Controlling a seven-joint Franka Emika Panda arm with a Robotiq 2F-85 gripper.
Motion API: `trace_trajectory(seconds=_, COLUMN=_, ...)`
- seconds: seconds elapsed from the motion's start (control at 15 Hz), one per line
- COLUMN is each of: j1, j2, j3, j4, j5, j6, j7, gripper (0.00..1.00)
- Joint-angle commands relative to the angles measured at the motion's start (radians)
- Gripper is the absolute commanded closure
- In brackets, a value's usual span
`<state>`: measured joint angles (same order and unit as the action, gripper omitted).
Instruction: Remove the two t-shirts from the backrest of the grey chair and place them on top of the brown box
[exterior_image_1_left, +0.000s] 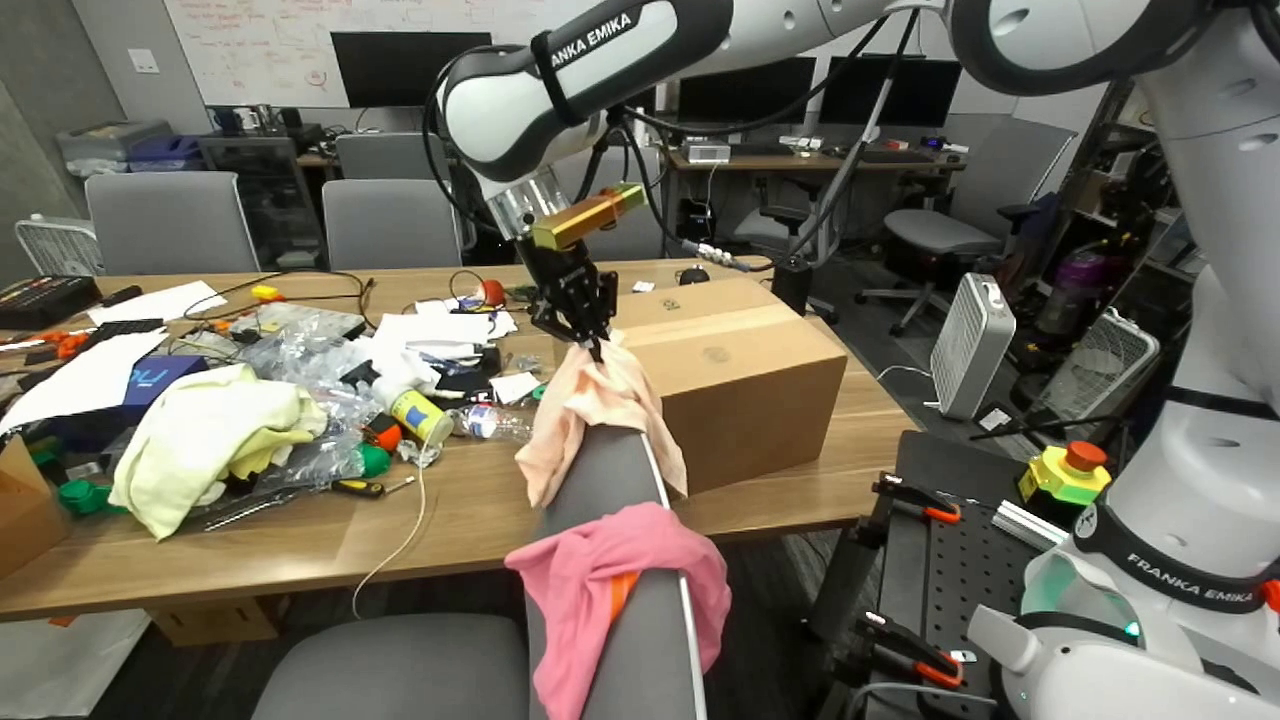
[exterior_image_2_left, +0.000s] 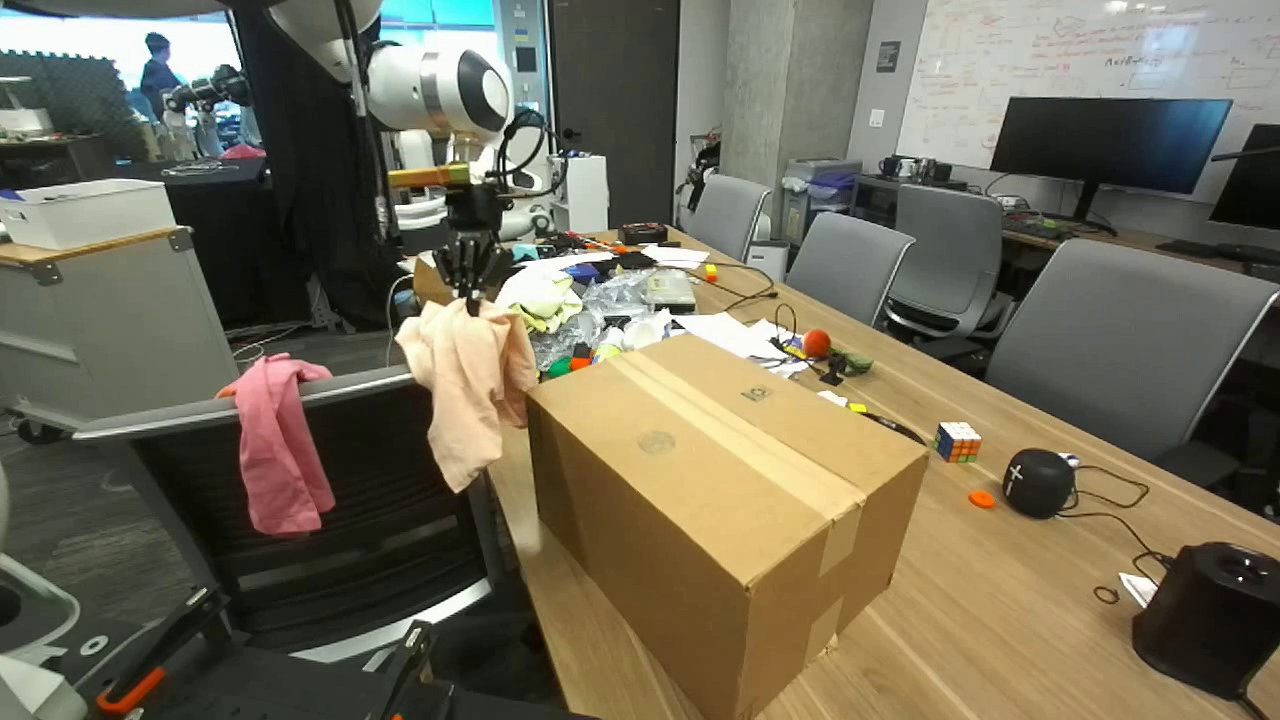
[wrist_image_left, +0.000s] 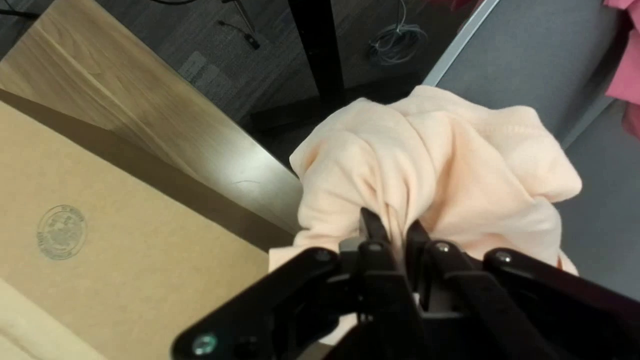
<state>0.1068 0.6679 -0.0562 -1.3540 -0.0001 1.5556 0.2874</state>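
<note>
my one tool (wrist_image_left: 394, 227) is narrow, its two fingers (wrist_image_left: 372, 225) pinching a bunched fold of the pale peach t-shirt (exterior_image_1_left: 605, 390). i count two t-shirts, both over the backrest (exterior_image_1_left: 608, 485) of one grey chair (exterior_image_1_left: 645, 640): the peach one drapes across the end nearer the one brown box (exterior_image_1_left: 750, 430), gathered upward at my fingers, and the pink t-shirt (exterior_image_1_left: 650, 535) lies farther along, apart from it, with bare grey between and one orange patch (exterior_image_1_left: 622, 592) showing among its folds.

the box stands on the bench (exterior_image_1_left: 480, 510), just beside the chair; one strip of tape (exterior_image_2_left: 735, 430) runs along its top, and one round stamp (wrist_image_left: 61, 232) shows there in the wrist view.

also on the bench, in an exterior view, i see one yellow-green cloth (exterior_image_1_left: 215, 430) and one plastic bottle (exterior_image_1_left: 490, 422) among clutter (exterior_image_1_left: 310, 355) too jumbled to count. in an exterior view i see one coloured cube (exterior_image_2_left: 958, 442), one orange disc (exterior_image_2_left: 981, 499) and two black devices (exterior_image_2_left: 1038, 483) on the bench, and four other grey chairs (exterior_image_2_left: 850, 265) beyond it. two orange-tipped clamps (exterior_image_1_left: 905, 640) and one red button (exterior_image_1_left: 1085, 456) sit near my base (exterior_image_1_left: 1180, 530).
</note>
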Motion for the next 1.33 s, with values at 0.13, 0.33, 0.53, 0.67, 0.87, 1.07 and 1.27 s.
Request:
trace_trajectory(seconds=0.13, j1=-0.045, j2=-0.051, j3=-0.037, j4=0.114, j5=-0.012, j6=-0.047, j7=0.075, gripper=0.91)
trace_trajectory(seconds=0.33, j1=-0.083, j2=-0.053, j3=-0.056, j4=0.19, j5=0.002, j6=-0.073, j7=0.117, gripper=0.91)
trace_trajectory(seconds=0.53, j1=-0.128, j2=-0.056, j3=-0.07, j4=0.251, j5=0.022, j6=-0.089, j7=0.154, gripper=0.91)
trace_trajectory(seconds=0.67, j1=-0.168, j2=-0.057, j3=-0.079, j4=0.286, j5=0.046, j6=-0.104, j7=0.178, gripper=0.91)
trace_trajectory(seconds=0.87, j1=-0.231, j2=-0.051, j3=-0.091, j4=0.328, j5=0.09, j6=-0.119, j7=0.214, gripper=0.91)
trace_trajectory(seconds=1.07, j1=-0.294, j2=-0.049, j3=-0.104, j4=0.333, j5=0.142, j6=-0.106, j7=0.255, gripper=0.91)
trace_trajectory(seconds=1.27, j1=-0.357, j2=-0.04, j3=-0.113, j4=0.345, j5=0.199, j6=-0.103, j7=0.308, gripper=0.91)
